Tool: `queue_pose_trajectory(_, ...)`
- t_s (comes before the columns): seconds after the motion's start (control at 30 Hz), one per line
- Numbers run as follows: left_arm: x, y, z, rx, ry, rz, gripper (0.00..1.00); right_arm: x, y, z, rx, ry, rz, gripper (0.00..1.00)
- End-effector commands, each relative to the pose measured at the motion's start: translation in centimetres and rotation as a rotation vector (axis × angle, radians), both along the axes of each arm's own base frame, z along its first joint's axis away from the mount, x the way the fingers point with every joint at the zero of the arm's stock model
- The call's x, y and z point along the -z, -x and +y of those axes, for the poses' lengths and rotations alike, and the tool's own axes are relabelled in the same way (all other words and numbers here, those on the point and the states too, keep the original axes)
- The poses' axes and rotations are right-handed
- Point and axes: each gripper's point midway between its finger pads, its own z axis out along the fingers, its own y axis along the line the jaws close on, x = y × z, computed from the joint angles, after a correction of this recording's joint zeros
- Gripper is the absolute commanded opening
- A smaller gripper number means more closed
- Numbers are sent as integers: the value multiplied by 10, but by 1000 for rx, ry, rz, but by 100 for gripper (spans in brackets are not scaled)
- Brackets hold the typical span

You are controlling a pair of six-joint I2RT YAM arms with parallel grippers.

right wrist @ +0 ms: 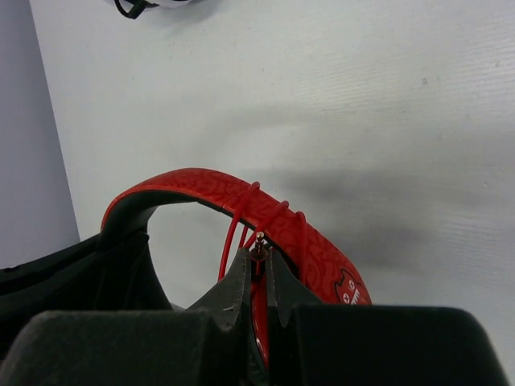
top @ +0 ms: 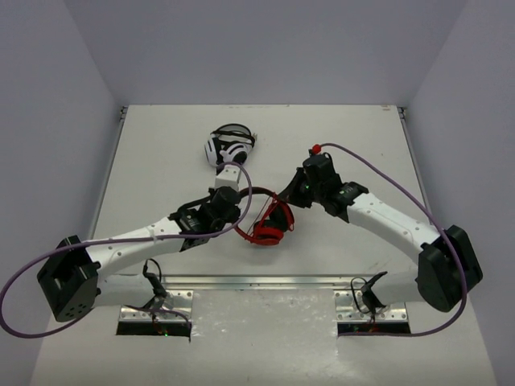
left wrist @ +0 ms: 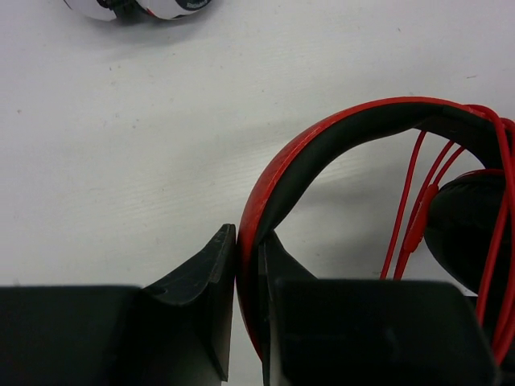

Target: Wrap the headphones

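White headphones behind; open tabletop right.

Hardly any legible words, brands or numbers anywhere. Only a small black-and-white emblem, something like a horned little face, printed on the red band of the headphones, seen low and right in the right wrist view; letters by it seem to read COWIN. Dark marks on the white headphones at the top edge of the left wrist view, cut off and unreadable

Bright even light, soft shadows, wrist views blurred up close.
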Motion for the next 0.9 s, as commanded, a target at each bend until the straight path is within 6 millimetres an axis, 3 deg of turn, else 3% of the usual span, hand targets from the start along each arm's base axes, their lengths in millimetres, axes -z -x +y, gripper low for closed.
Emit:
queue_pose_trajectory(0.0, -30, -1, -12, 48, 98, -58, 0, -7, -14, 4, -33, -6, -28, 3)
queue_pose_trajectory(0.17, -24, -3, -12, 30, 49, -5, 0, -8, -7, 21, -99, -91, -2, 12)
queue_pose_trajectory(0.3, -24, -5, -16, 33, 54, 0, 0, -12, -7, 26, -116, -102, 2, 24)
queue_pose_trajectory(0.6, -10, -5, -15, 25, -17, 65, 0, 6, -9, 21, -103, -39, 49, 28)
queue_pose_trajectory(0.77, 0, -4, -14, 24, -41, 90, 0, -2, -18, 21, -102, -45, 47, 45)
queue_pose_trajectory(0.83, 1, -4, -14, 21, -41, 89, 1, -16, -25, 21, -111, -36, 30, 50)
queue_pose_trajectory(0.87, 1, -4, -13, 18, -40, 87, 0, -22, -31, 17, -99, -34, 22, 58)
